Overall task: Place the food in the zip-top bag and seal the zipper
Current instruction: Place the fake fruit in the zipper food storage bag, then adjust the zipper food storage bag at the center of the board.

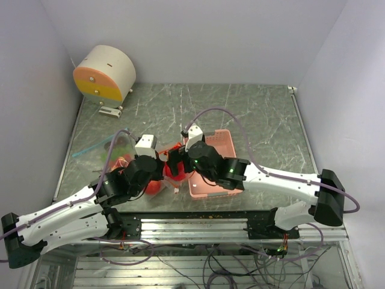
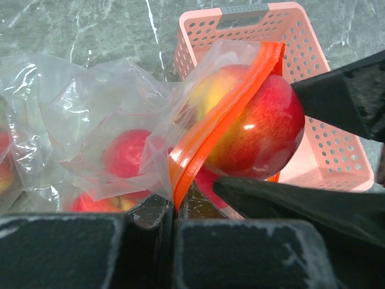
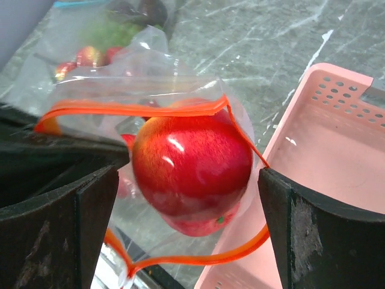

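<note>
The clear zip-top bag [image 2: 90, 120] lies on the table with its orange zipper [image 2: 204, 144] held up. My left gripper [image 2: 173, 208] is shut on that zipper edge. A glossy red apple [image 3: 192, 159], part of the food, sits in the bag's open mouth, ringed by the orange zipper [image 3: 132, 109]. My right gripper [image 3: 188, 192] stands open around it, with a gap between each finger [image 3: 96, 198] and the apple. More red food [image 2: 123, 153] lies deeper in the bag, and something green lies in another bag to the left. From above, both grippers [image 1: 163, 170] [image 1: 177, 162] meet at the table's middle.
The pink perforated tray [image 1: 224, 143] stands just right of the bag, under my right arm. A round white and orange drum [image 1: 105, 73] sits at the back left corner. A thin teal strip [image 1: 90, 147] lies left of the bag. White walls close the sides.
</note>
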`<state>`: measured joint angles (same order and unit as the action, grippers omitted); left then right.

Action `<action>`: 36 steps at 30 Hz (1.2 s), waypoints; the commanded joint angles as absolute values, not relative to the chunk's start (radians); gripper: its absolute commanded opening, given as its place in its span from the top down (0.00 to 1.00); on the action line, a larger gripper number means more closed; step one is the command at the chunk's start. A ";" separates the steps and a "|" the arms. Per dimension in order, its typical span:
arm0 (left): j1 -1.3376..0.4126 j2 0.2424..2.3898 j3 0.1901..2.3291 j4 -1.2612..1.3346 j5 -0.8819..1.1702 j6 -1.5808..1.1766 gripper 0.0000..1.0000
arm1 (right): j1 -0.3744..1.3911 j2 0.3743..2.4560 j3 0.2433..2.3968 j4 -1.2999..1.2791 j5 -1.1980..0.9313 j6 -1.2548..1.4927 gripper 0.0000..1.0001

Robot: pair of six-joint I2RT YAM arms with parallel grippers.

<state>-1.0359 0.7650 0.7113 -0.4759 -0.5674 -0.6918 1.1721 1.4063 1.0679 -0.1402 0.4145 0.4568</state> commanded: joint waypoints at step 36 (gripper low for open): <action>-1.033 0.845 0.734 -0.393 -0.550 -0.675 0.93 | 1.193 1.237 0.783 -0.137 0.371 0.531 0.62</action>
<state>-1.0359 0.8520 0.7109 -0.4374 -0.5571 -0.6872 1.1896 1.1965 0.7559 -0.1688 0.2943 0.5316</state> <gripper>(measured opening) 0.075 0.391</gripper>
